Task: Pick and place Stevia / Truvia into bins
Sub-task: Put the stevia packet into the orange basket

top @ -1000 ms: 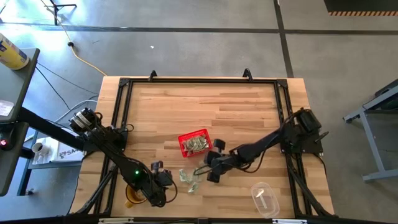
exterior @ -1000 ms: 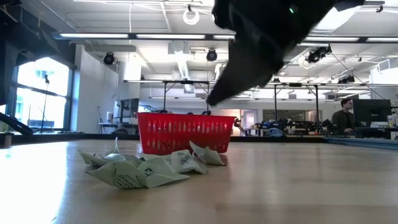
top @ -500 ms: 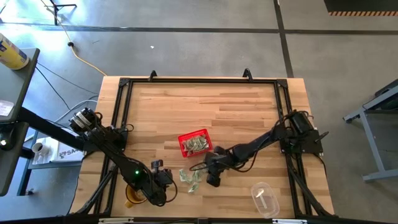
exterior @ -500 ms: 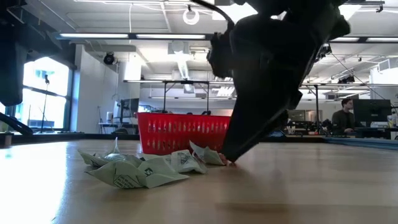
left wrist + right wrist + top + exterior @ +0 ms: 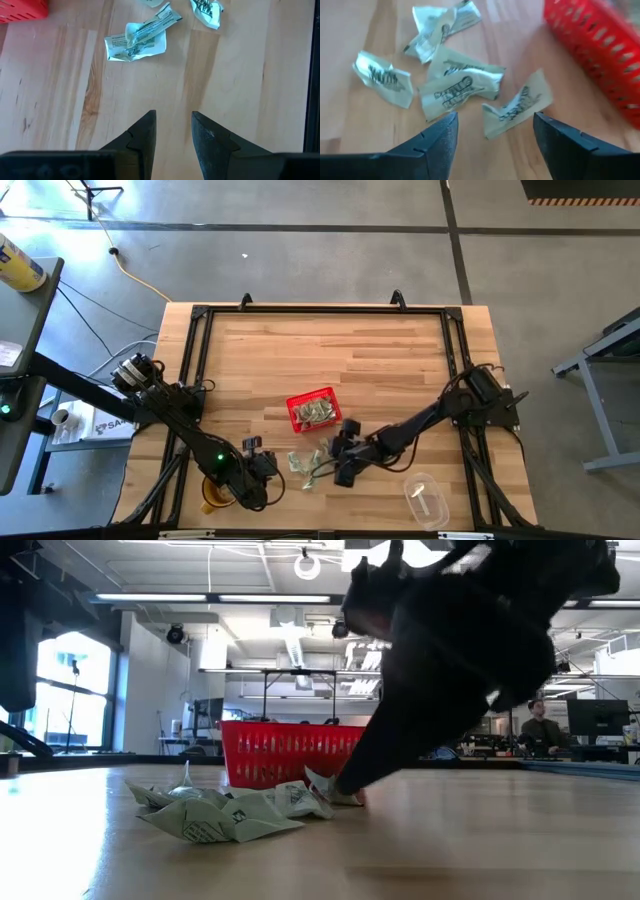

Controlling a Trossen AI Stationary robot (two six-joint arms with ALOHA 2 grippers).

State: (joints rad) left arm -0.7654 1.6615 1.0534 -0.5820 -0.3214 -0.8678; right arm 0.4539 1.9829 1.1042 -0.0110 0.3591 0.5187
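Several pale green and white Stevia packets (image 5: 305, 465) lie crumpled on the wooden table just near of the red bin (image 5: 313, 410), which holds more packets. My right gripper (image 5: 492, 132) is open and low over the loose pile. Its fingers stand on either side of one packet (image 5: 517, 106), and I cannot tell whether they touch it. In the low view its tip (image 5: 345, 785) comes down beside the pile (image 5: 230, 810) in front of the bin (image 5: 290, 752). My left gripper (image 5: 174, 131) waits open and empty to the left of the packets (image 5: 137, 40).
An amber cup (image 5: 212, 495) stands under my left arm at the near left. A clear cup (image 5: 425, 498) lies at the near right. Black frame rails (image 5: 320, 308) run around the table. Bare wood stretches across the far half.
My right gripper has come down from beside the bin toward the table's near edge, to the loose packets, and has opened its fingers. The packets and the bin lie as before.
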